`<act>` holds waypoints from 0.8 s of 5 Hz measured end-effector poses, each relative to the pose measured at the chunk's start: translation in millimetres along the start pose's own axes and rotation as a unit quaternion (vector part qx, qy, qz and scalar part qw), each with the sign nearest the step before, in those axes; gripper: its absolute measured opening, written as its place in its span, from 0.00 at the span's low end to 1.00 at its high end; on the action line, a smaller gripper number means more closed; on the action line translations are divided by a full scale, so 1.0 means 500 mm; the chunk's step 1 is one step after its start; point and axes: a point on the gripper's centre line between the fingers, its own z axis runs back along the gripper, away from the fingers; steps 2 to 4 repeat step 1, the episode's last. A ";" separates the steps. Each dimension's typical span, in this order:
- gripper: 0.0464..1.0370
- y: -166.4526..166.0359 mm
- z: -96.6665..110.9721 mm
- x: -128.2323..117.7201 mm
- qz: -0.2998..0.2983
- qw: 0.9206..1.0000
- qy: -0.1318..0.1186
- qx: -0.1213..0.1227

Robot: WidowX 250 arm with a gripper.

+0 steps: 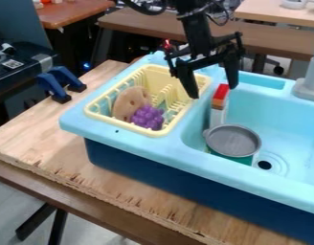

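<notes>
The black gripper point(214, 92) hangs above the divider between the yellow rack and the sink basin, its two fingers spread apart with nothing between them. Just below and beside its right finger stands a narrow upright object with a red top point(221, 91) and a whitish lower part, at the basin's left side. A grey round lid or pan point(233, 140) rests over a green item point(230, 157) in the basin. Inside the yellow rack point(161, 130), left of the gripper, lie a tan disc with holes point(129, 103) and a bunch of purple grapes point(147, 117).
The light blue sink point(137, 148) sits on a wooden table point(31, 139). A grey faucet point(310, 86) rises at the right edge. Blue clamps point(56, 82) grip the table's left edge, and the basin's drain point(264, 165) lies right of the grey lid.
</notes>
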 end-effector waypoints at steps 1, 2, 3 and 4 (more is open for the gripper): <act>0.96 -0.007 0.021 -0.026 -0.025 0.999 0.014 0.028; 0.96 -0.007 0.021 -0.026 -0.025 0.999 0.014 0.028; 0.96 -0.007 0.021 -0.026 -0.025 0.999 0.014 0.028; 0.96 -0.007 0.021 -0.026 -0.025 0.999 0.014 0.028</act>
